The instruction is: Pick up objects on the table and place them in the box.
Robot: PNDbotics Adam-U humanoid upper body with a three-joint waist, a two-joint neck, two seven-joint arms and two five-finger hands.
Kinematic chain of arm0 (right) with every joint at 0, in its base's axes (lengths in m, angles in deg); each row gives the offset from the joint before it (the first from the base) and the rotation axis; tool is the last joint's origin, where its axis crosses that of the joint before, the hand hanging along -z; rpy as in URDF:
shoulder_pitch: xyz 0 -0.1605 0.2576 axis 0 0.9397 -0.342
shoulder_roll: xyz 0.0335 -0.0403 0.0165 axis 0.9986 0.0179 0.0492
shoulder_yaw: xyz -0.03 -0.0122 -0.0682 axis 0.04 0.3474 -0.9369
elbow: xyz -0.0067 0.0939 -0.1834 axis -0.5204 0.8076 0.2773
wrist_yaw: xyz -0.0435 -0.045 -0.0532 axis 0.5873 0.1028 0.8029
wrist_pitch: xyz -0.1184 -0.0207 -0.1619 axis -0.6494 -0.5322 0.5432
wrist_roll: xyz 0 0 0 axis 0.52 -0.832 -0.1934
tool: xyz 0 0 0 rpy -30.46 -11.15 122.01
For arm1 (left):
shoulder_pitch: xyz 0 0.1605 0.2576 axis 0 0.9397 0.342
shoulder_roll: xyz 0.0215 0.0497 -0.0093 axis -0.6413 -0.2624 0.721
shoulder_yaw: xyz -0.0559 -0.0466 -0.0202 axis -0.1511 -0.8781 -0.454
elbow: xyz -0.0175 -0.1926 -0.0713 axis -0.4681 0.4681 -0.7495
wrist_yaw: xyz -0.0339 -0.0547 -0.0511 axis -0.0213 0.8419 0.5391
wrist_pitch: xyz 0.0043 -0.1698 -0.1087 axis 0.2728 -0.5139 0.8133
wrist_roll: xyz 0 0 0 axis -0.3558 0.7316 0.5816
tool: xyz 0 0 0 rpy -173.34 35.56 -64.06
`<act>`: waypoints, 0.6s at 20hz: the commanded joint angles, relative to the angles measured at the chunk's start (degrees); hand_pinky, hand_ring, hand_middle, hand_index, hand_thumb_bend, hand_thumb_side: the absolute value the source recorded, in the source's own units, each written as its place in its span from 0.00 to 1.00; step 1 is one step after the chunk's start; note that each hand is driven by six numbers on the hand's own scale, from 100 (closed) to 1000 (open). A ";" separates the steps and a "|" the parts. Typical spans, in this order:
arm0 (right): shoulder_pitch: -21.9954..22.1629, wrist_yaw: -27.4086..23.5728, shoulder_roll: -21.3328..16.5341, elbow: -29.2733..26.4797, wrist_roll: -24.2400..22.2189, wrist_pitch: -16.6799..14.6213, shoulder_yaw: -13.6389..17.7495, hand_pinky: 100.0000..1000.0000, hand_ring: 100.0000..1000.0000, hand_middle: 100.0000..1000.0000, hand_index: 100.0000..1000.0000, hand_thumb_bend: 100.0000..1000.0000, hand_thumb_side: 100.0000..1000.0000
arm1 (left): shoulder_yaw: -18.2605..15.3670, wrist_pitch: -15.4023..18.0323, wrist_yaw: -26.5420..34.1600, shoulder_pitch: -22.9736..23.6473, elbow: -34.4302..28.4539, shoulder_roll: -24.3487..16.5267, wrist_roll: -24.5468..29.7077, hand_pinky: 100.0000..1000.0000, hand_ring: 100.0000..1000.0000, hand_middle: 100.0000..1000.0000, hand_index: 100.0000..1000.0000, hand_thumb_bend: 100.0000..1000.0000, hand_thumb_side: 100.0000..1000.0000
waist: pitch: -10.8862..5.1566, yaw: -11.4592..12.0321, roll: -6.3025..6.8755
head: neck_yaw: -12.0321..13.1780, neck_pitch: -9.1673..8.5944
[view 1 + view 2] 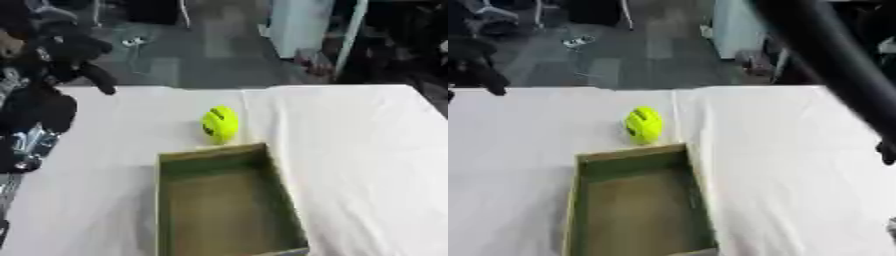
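The yellow ball (220, 124) sits on the white tablecloth (367, 150), dark markings along its side, just beyond the far wall of the box (223, 200) and very close to it, maybe touching. I can't tell which. Nobody has it. The box is an open olive-green tray lying near the middle of the table, and there's nothing in it.

Out to the left, the left hand (74, 55) hangs raised over the far left edge of the table, well apart from the ball, fingers drooping down and relaxed, open and holding nothing. Below it the black arm with its silver joints runs down the left side.

Now the risks. That ball is round and lies on loose cloth, so a glancing touch from the fingers could send it rolling away toward the far edge. It also lies so tight to the box wall that fingers coming from the near side have little room and may knock the box instead.

The left eye view gives more of the left hand and arm; the right eye view cuts them down to a dark tip at the left border. What the right eye view adds is the right arm (833, 55), a thick dark bar slanting down from the top, with only a dark fingertip of the right hand (886, 151) at the right edge, so whether its fingers are spread or curled I cannot tell.
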 commanded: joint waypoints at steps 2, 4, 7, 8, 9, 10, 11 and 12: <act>-0.14 0.19 -0.93 -0.77 0.14 -0.08 0.44 0.00 0.31 0.41 0.52 0.00 0.90 | -0.24 0.01 -0.01 -0.94 -0.77 -1.15 0.02 0.56 0.49 0.72 0.78 0.00 0.60 | -0.17 0.10 0.06 | 0.02 -0.57; -0.14 0.20 -0.92 -0.77 0.15 -0.08 0.44 0.00 0.31 0.41 0.52 0.00 0.90 | -0.23 0.01 -0.02 -0.95 -0.77 -1.15 0.03 0.56 0.49 0.72 0.78 0.00 0.60 | -0.17 0.11 0.06 | 0.03 -0.58; -0.13 0.22 -0.92 -0.77 0.18 -0.08 0.45 0.00 0.31 0.41 0.52 0.00 0.90 | -0.22 0.00 -0.02 -0.96 -0.77 -1.16 0.04 0.56 0.49 0.72 0.78 0.00 0.60 | -0.17 0.11 0.05 | 0.05 -0.55; -0.13 0.24 -0.92 -0.77 0.19 -0.08 0.46 0.00 0.31 0.41 0.52 0.00 0.90 | -0.22 -0.01 -0.02 -0.98 -0.77 -1.15 0.05 0.56 0.49 0.72 0.78 0.00 0.60 | -0.15 0.14 0.05 | 0.08 -0.53; -0.13 0.26 -0.90 -0.77 0.21 -0.08 0.49 0.00 0.31 0.41 0.52 0.00 0.90 | -0.25 -0.07 -0.05 -1.06 -0.77 -1.16 0.05 0.56 0.49 0.72 0.78 0.00 0.60 | -0.13 0.16 0.03 | 0.10 -0.53; -0.08 0.28 -0.81 -0.77 0.30 -0.08 0.59 0.00 0.31 0.41 0.52 0.00 0.90 | -0.40 -0.22 -0.09 -1.24 -0.77 -1.21 -0.03 0.56 0.49 0.72 0.78 0.00 0.60 | -0.08 0.26 -0.03 | 0.05 -0.42; -0.02 0.29 -0.72 -0.77 0.45 -0.08 0.77 0.00 0.31 0.41 0.52 0.00 0.90 | -0.62 -0.46 -0.13 -1.47 -0.77 -1.26 -0.17 0.56 0.49 0.72 0.78 0.00 0.60 | -0.03 0.34 -0.09 | -0.04 -0.33; 0.13 0.32 -0.58 -0.77 0.64 -0.08 0.97 0.00 0.31 0.41 0.52 0.00 0.90 | -0.92 -0.71 -0.22 -1.69 -0.73 -1.39 -0.36 0.57 0.49 0.73 0.78 0.00 0.60 | 0.05 0.35 -0.14 | -0.23 -0.19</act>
